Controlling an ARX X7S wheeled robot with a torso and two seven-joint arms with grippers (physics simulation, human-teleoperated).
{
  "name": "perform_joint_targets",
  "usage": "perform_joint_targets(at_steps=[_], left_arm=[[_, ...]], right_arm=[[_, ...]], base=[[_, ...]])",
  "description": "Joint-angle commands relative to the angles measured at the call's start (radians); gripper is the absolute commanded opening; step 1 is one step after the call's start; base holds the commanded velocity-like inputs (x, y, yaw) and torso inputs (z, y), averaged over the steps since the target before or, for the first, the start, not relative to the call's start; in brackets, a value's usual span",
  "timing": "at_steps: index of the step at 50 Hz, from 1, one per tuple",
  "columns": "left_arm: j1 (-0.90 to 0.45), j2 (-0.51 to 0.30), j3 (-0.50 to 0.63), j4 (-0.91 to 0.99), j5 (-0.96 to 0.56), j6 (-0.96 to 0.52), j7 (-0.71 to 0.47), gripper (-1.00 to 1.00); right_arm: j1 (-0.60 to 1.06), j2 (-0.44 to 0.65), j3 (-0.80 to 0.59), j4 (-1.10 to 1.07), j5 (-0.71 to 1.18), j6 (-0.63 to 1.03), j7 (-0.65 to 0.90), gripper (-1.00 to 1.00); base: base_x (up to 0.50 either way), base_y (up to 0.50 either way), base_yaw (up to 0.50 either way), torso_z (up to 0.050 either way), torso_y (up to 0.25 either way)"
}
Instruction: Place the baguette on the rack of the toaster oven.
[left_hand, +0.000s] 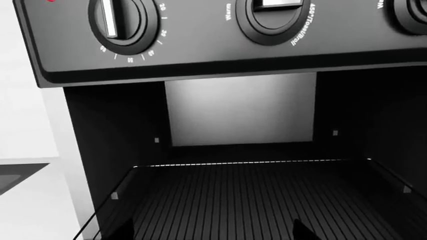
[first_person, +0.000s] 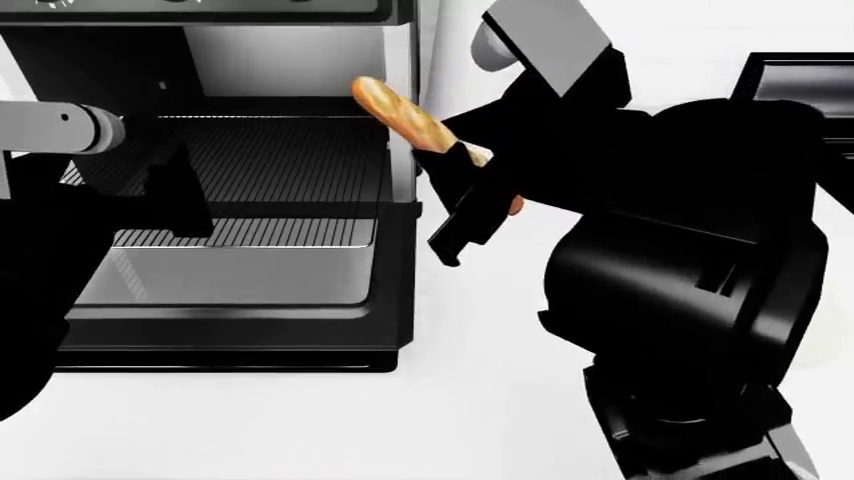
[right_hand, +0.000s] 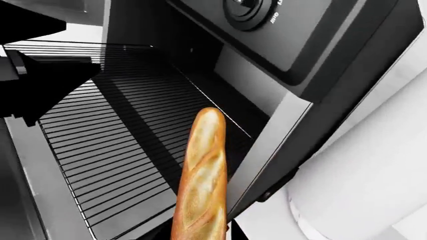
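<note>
The toaster oven fills the upper left of the head view, its door dropped flat toward the lower left and its rack drawn partly out over the door. It stands on a white desk.

The baguette sits at upper centre of that view, slanting from the oven's right front corner down toward the middle of the frame. The right gripper is clamped on its lower end, its jaws closed around the loaf. The upper tip of the loaf is level with the oven's right side trim, at the edge of the opening. In the right wrist view the baguette rises from the bottom centre, its tip over the right edge of the rack; whether it touches the bars cannot be told.

The left gripper shows at middle left of the head view, over the front of the rack; its jaws are apart.

In the left wrist view the control panel runs across the top. A left knob has a scale reading 20, 30, 40, 50, 60. A middle knob is marked "Warm" and "450°/Toast/Broil". The rack's bars fill the lower half.
</note>
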Motion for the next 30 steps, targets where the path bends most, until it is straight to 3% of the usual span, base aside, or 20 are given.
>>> perform_joint_targets(at_steps=[1,4,16,30], left_arm=[[-0.002,0.019,-0.026,-0.005,0.024,0.008,0.006,1.00],[0.001,0.019,-0.026,-0.003,0.022,0.009,0.004,1.00],[-0.003,0.014,-0.029,-0.009,0.016,0.014,0.000,1.00],[-0.006,0.012,-0.027,-0.012,0.007,0.017,-0.007,1.00]], right_arm=[[0.034,-0.020,0.001,-0.006,0.022,0.000,-0.029,-1.00],[0.066,-0.020,-0.005,0.013,0.087,0.000,-0.003,-1.00],[0.142,-0.020,-0.011,0.087,0.715,0.000,0.487,-1.00],[0.185,-0.016,0.012,0.206,0.994,-0.103,0.694,-1.00]], base=[[0.00,0.00,0.00,0.000,0.000],[0.00,0.00,0.00,0.000,0.003],[0.00,0.00,0.00,0.000,0.000],[0.00,0.00,0.00,0.000,0.000]])
